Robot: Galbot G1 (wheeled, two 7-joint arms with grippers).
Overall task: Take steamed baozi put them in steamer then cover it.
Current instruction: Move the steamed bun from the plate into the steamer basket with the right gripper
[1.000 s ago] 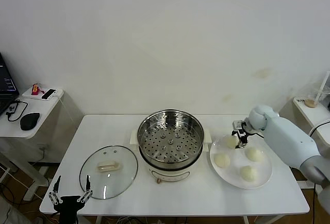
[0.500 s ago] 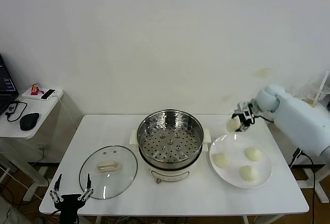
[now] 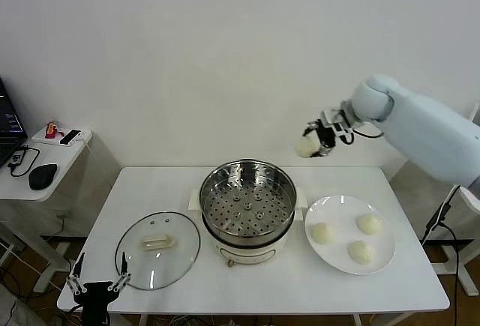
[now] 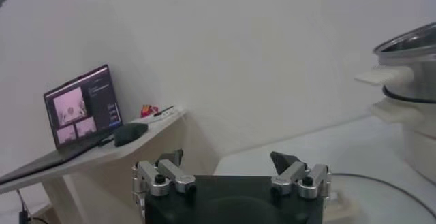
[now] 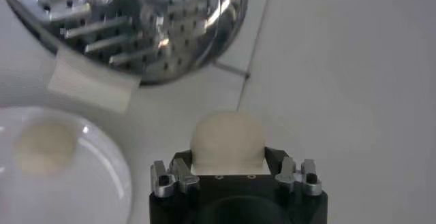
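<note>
My right gripper is shut on one cream-white baozi and holds it in the air, above and to the right of the steamer. In the right wrist view the baozi sits between the jaws, with the steamer's perforated tray at the upper left. Three baozi lie on the white plate. The steamer is open, with nothing on its tray. The glass cover with its cream handle lies flat on the table left of the steamer. My left gripper is open and parked at the table's front left edge.
A side table at the left holds a laptop, a mouse and small items. The white wall stands close behind the table. In the left wrist view the steamer's side and the laptop show.
My right gripper lifted one baozi off the plate and carried it up and to the left, toward the steamer. The left arm stayed nearly still.
</note>
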